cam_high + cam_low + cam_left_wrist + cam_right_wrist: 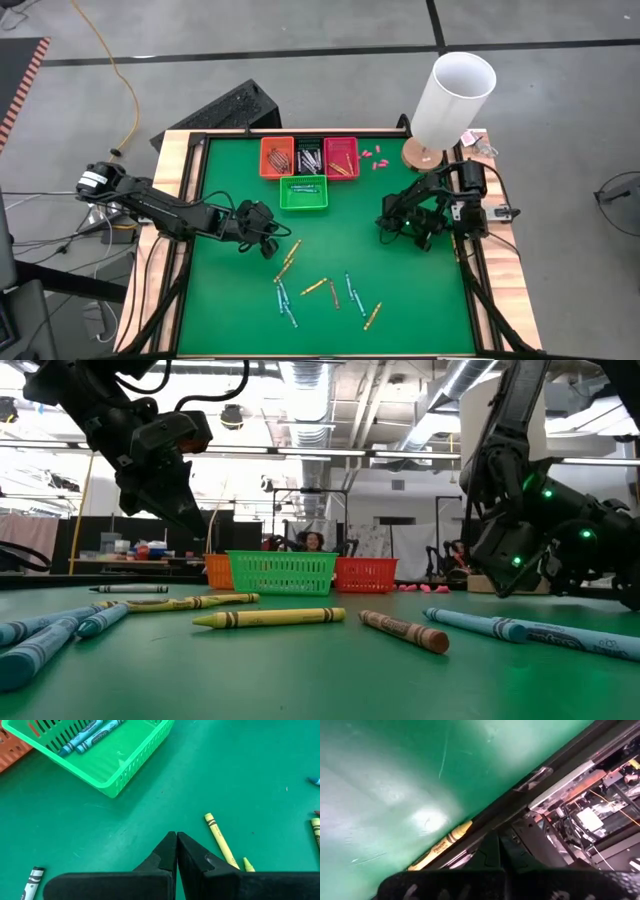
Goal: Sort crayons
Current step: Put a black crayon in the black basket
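From my remote station, I see the left gripper point(268, 243) hanging over the green mat point(420, 290), left of centre, its fingers point(167, 851) pressed together and holding nothing. Just right of it lie two yellow crayons point(289, 258), end to end; one of them point(220, 840) shows beside the fingertips in the left wrist view. More loose crayons point(330, 293), blue, yellow and brown, lie scattered on the near half of the mat. At the far edge stand three small baskets side by side, orange point(277, 157), dark point(309, 157) and red point(341, 157), each with crayons inside; a green basket point(304, 193) sits just in front of them with blue crayons point(87, 737) in it. The right gripper point(392, 228) waits folded at the right side of the mat, also closed and empty. A white tube point(452, 98) stands at the far right corner, small pink bits point(372, 158) between it and the red basket.
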